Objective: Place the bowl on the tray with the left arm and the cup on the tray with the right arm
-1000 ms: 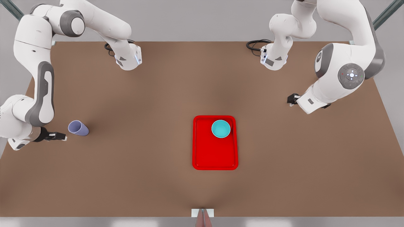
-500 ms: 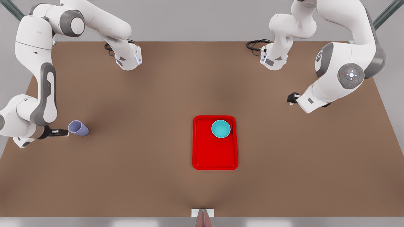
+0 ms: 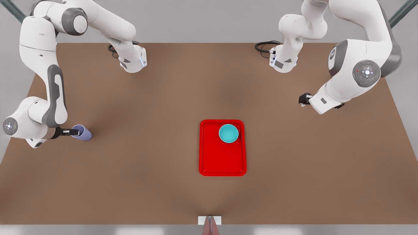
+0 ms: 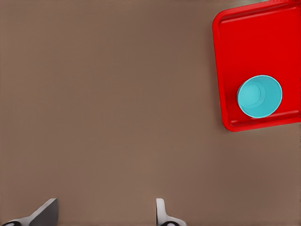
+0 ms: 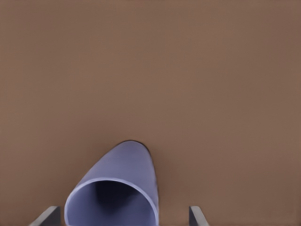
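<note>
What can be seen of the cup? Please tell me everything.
The cup is a plain lavender tumbler with no handle, smooth and matte, tapered, with a dark, empty inside. It stands on the brown table at the front view's left, far from the red tray. The right gripper is at its rim, fingers open, one on either side. Whether they touch it cannot be told.

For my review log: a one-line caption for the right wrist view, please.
Right gripper open, fingers either side of the lavender cup on the brown table.
</note>
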Available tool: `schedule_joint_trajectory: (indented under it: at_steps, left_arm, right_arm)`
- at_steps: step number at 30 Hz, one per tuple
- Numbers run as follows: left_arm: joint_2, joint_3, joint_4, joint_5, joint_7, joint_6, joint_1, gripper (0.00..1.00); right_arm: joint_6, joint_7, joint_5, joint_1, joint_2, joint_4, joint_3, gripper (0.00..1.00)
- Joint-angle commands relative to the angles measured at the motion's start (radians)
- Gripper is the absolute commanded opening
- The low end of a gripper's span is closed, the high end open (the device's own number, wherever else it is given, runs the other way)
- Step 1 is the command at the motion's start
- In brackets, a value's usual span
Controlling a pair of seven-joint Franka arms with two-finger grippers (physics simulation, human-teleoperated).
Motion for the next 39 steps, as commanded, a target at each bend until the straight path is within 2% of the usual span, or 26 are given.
schedule_joint_trajectory:
  at_steps: [1,12,13,15,16,17,39]
  left_arm:
    - [-0.002,0.001,-0.001,0.001,0.0,0.001,-0.001,1.0]
    - [-0.016,-0.002,-0.001,0.005,0.0,-0.012,-0.001,1.0]
    - [-0.016,-0.002,-0.001,0.005,0.0,-0.012,-0.001,1.0]
    - [-0.011,0.0,-0.001,0.005,0.0,-0.009,-0.001,1.0]
    - [-0.012,0.0,-0.001,0.005,0.0,-0.012,-0.001,1.0]
    - [-0.012,0.0,-0.001,0.005,0.0,-0.012,-0.001,1.0]
    - [-0.016,-0.002,-0.001,0.005,0.0,-0.02,-0.001,1.0]
  right_arm:
    - [0.009,-0.001,-0.005,0.0,0.002,-0.002,-0.002,1.0]
    - [0.044,-0.003,-0.014,-0.008,0.025,-0.058,-0.017,1.0]
    - [0.053,-0.009,-0.014,-0.015,0.029,-0.058,-0.017,0.97]
    - [0.058,-0.01,-0.014,-0.015,0.029,-0.058,-0.017,0.56]
    - [0.059,-0.01,-0.013,-0.015,0.03,-0.058,-0.017,0.31]
    - [0.059,-0.007,-0.013,-0.014,0.03,-0.057,-0.017,0.21]
    - [0.001,0.0,-0.002,0.003,-0.004,0.015,-0.002,0.21]
